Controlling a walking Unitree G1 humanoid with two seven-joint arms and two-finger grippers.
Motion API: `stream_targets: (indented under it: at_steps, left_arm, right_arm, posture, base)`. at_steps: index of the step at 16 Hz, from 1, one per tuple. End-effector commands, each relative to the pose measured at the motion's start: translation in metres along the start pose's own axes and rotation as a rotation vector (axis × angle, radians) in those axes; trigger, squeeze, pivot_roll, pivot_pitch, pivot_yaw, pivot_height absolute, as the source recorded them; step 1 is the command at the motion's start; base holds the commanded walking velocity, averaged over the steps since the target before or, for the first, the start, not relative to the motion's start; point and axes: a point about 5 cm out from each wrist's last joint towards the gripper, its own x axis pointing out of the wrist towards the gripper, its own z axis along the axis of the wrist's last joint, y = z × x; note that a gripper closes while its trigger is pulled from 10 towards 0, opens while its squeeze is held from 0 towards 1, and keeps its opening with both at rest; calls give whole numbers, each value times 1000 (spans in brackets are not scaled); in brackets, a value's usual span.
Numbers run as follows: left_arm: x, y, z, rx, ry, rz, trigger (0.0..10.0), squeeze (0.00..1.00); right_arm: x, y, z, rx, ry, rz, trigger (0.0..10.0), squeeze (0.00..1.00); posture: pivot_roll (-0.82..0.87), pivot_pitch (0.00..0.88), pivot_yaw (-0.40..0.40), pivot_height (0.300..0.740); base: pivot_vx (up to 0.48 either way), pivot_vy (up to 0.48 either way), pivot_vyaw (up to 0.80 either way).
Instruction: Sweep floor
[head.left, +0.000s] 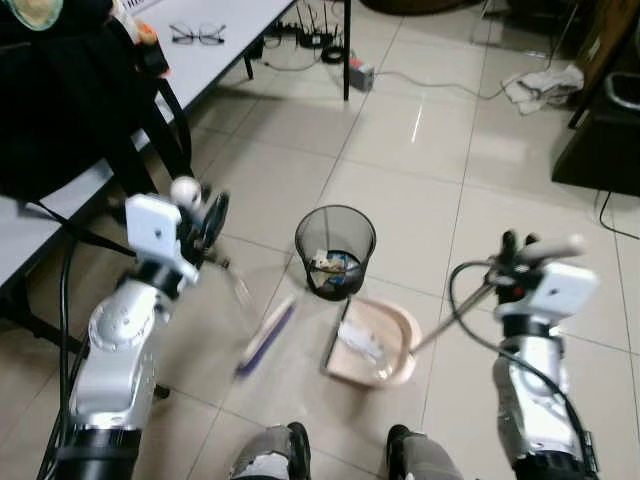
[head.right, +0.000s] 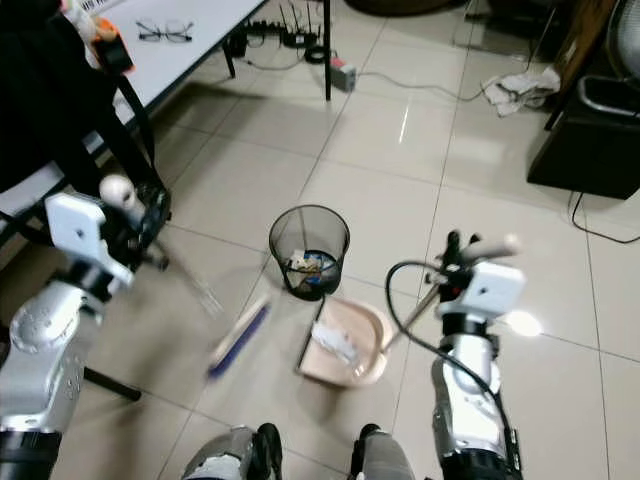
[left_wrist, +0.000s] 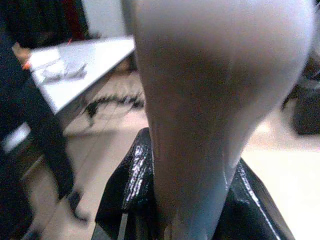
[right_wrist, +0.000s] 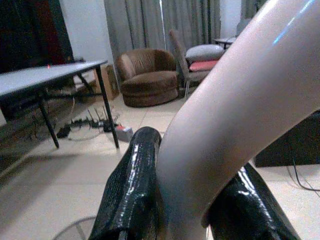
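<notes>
Mid-sweep: your left jaws (head.left: 205, 215) are clamped on the broom (head.left: 265, 338) handle, right jaws (head.left: 515, 250) on the dustpan (head.left: 372, 345) handle. Debris already in the pan, below-left of the right jaws. Next, tip it into the bin (head.left: 335, 250).

Silver arms with white wrist boxes, black cables and glossy black fingers (right_wrist: 135, 200).

Head stereo downward; wrist cameras close-up.

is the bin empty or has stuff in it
Not empty: the upright mesh bin shows scraps of litter at its bottom, well below the rim.
</notes>
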Motion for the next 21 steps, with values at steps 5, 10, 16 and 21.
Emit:
stream_targets:
  at_steps: [5, 10, 16, 21]
  left_arm:
    - [-12, 11, -27, 89, 137, 150, 10000, 0]
    - [-7, 8, -25, 61, 105, 177, 10000, 0]
    - [-3, -7, -22, 35, 75, 113, 10000, 0]
    - [0, -14, -21, 10, 61, 94, 10000, 0]
  right_arm:
    - [1, 4, 50, 109, 8, 33, 10000, 0]
    - [9, 10, 94, 201, 24, 82, 10000, 0]
    - [45, 17, 142, 293, -81, 126, 10000, 0]
    - [67, 0, 157, 240, -138, 50, 10000, 0]
  posture:
    - [-9, 86, 96, 740]
    - [-23, 85, 102, 740]
    - [-21, 64, 95, 740]
    - [-23, 46, 99, 740]
  base:
    - [0, 0, 0]
    - [0, 0, 0]
    - [0, 0, 0]
    - [61, 0, 0]
